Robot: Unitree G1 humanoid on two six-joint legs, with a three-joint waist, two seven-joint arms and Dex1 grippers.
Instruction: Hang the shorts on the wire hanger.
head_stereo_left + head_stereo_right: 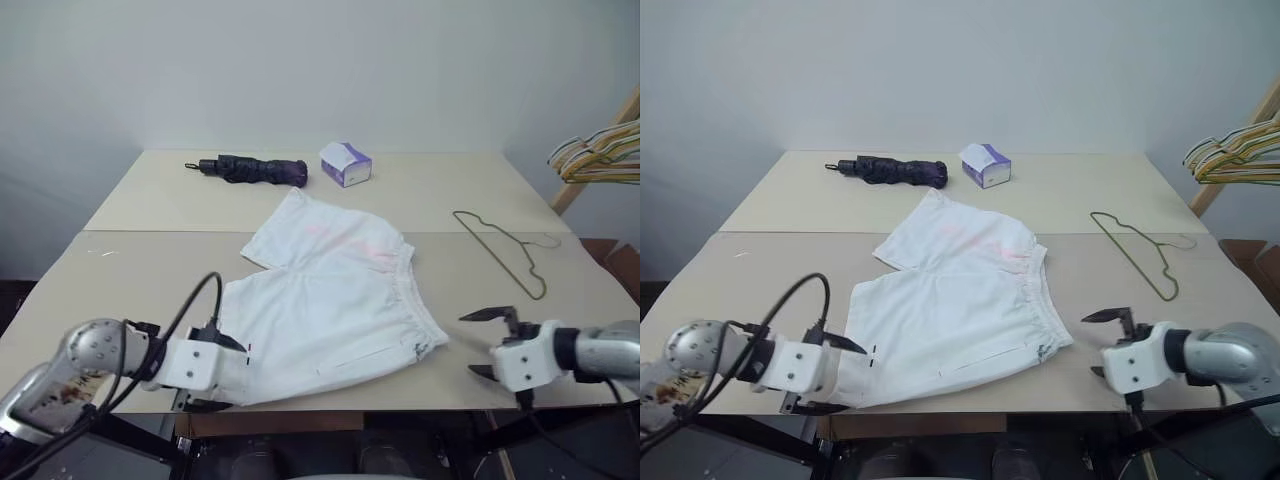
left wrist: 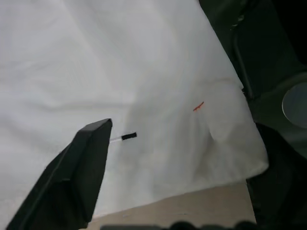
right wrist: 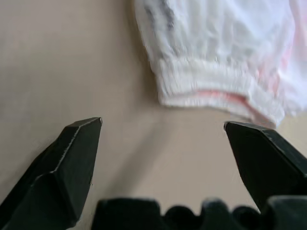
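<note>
1. While my left pincer gapes wide over the hem of the white cloth shorts, they lie flat on the beige table.
2. My right pincer stands apart, empty, beside the waistband.
3. The thin olive-grey wire hanger lies right of the shorts.

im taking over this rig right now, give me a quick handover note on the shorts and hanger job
Left gripper: open, over the hem corner of the shorts, holding nothing.
Right gripper: open, empty, over bare table just right of the waistband.
Shorts: spread flat at the table's middle, waistband toward the right.
Wire hanger: flat on the table right of the shorts, apart from them.
Done: shorts laid out. Left: pick up the hanger, get the shorts onto it.
Also on the table: folded umbrella, tissue box.
</note>
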